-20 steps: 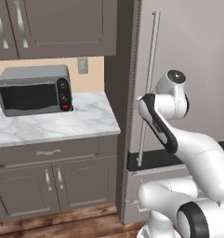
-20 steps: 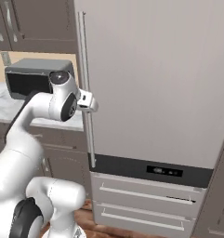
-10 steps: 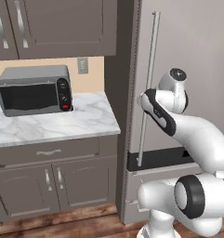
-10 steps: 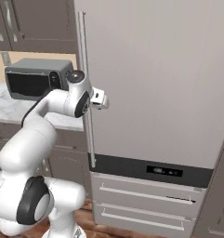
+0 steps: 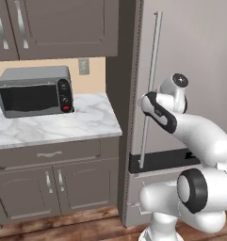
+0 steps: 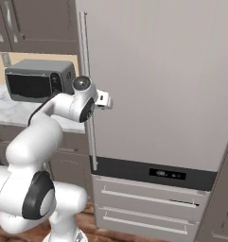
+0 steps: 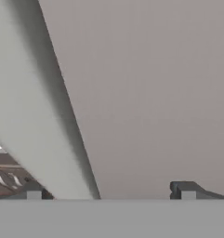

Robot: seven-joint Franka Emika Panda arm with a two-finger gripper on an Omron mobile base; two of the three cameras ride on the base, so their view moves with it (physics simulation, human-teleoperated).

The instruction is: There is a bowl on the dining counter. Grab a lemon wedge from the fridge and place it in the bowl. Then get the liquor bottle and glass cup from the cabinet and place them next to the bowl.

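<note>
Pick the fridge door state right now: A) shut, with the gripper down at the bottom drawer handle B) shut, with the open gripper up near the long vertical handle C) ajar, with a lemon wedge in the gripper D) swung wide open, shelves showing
B: the fridge door sits flush and shut, and the gripper is open and empty beside the vertical bar handle, well above the bottom drawer.

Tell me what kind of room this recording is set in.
A rendered home kitchen, by the look of it: a tall grey-beige fridge with a long silver bar handle, a microwave on a marble counter, and brown cabinets above.
</note>
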